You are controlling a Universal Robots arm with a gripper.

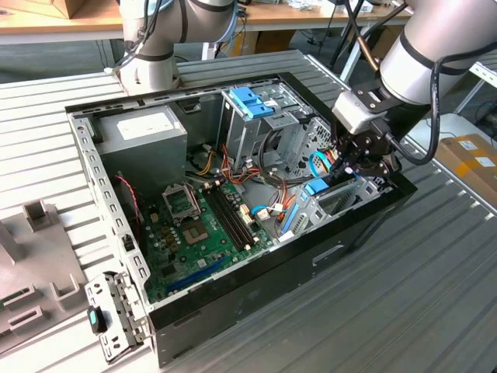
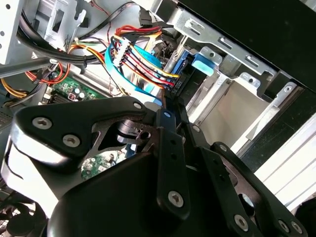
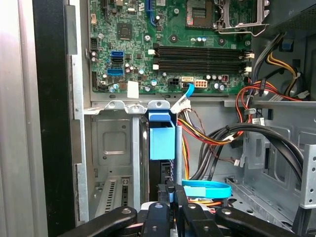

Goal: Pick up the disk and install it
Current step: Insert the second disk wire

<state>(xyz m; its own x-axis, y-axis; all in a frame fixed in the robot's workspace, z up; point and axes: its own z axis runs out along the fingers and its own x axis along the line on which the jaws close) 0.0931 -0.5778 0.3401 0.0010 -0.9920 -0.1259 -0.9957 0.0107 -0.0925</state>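
We see the gripper about level with the rim of the open computer case, at the case's edge on the exterior view's right. In both wrist views its black fingers lie almost together, pressed edge-on against something thin; we cannot tell what they grip. The disk, with its light-blue frame, stands on edge in the bay beside the motherboard, just ahead of the fingertips. We can read no writing. The arm slopes down to the case from the exterior view's upper right, wrist bent toward the bay.
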